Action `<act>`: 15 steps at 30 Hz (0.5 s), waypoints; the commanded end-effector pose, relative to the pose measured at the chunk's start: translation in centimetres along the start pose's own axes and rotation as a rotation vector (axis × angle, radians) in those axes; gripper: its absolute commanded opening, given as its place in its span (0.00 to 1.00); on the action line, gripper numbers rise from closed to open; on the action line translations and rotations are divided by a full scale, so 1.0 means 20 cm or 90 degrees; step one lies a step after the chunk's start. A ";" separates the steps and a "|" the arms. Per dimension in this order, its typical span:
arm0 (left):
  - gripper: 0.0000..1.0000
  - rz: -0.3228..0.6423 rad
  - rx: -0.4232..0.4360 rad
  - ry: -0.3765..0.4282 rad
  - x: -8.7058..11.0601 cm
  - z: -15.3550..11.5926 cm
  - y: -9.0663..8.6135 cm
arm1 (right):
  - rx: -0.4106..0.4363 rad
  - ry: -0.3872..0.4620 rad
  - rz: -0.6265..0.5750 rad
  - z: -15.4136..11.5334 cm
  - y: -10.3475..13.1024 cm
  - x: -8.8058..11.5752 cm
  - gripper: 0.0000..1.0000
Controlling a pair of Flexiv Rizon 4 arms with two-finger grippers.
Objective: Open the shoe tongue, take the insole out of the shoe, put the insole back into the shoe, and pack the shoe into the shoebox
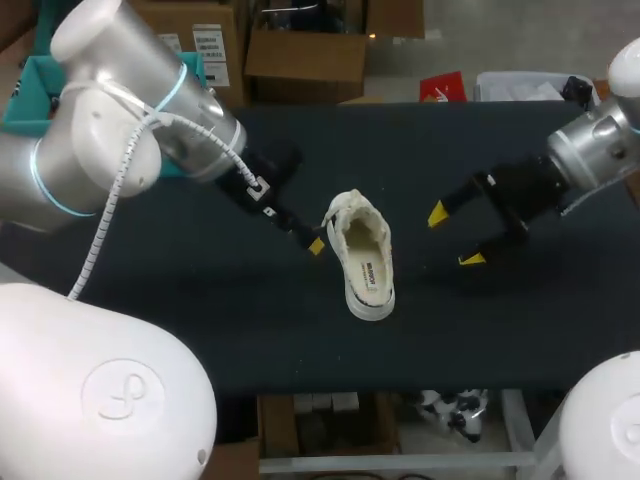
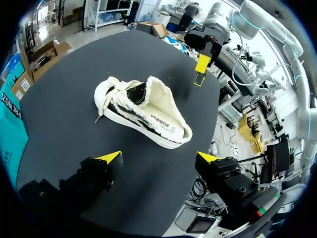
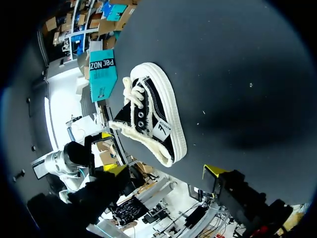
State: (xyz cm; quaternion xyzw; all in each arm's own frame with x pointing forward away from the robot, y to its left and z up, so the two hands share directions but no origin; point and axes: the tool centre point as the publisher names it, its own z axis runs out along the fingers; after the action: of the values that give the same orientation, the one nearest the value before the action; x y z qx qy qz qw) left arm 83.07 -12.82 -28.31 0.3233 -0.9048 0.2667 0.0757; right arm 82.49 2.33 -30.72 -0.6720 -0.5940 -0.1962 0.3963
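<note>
shoe (image 1: 366, 262) on table (image 1: 200, 330) betw l gripper (image 2: 159, 158), r gripper (image 1: 455, 236)

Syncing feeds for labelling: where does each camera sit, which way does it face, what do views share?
Head view: above and behind, looking down on the table; left gripper and right gripper flank the shoe.
Left wrist view: along its open gripper toward the shoe; right gripper beyond.
Right wrist view: along its open gripper toward the shoe's side.
All share the shoe.
</note>
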 end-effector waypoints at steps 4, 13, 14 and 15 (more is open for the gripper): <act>1.00 -0.010 -0.010 -0.047 0.00 0.04 -0.01 | -0.022 -0.096 -0.070 0.01 -0.08 0.04 1.00; 1.00 -0.010 -0.010 -0.047 0.00 0.04 -0.01 | -0.105 -0.114 -0.100 0.01 -0.20 0.02 1.00; 1.00 -0.010 -0.010 -0.047 0.00 0.04 -0.01 | -0.105 -0.114 -0.100 0.01 -0.20 0.02 1.00; 1.00 -0.010 -0.010 -0.047 0.00 0.04 -0.01 | -0.105 -0.114 -0.100 0.01 -0.20 0.02 1.00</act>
State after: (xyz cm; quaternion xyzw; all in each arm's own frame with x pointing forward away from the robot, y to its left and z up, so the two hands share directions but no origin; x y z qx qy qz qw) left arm 83.19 -13.28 -28.83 0.3385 -0.9063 0.2482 0.0483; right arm 79.97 2.83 -29.68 -0.6380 -0.6762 -0.1523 0.3355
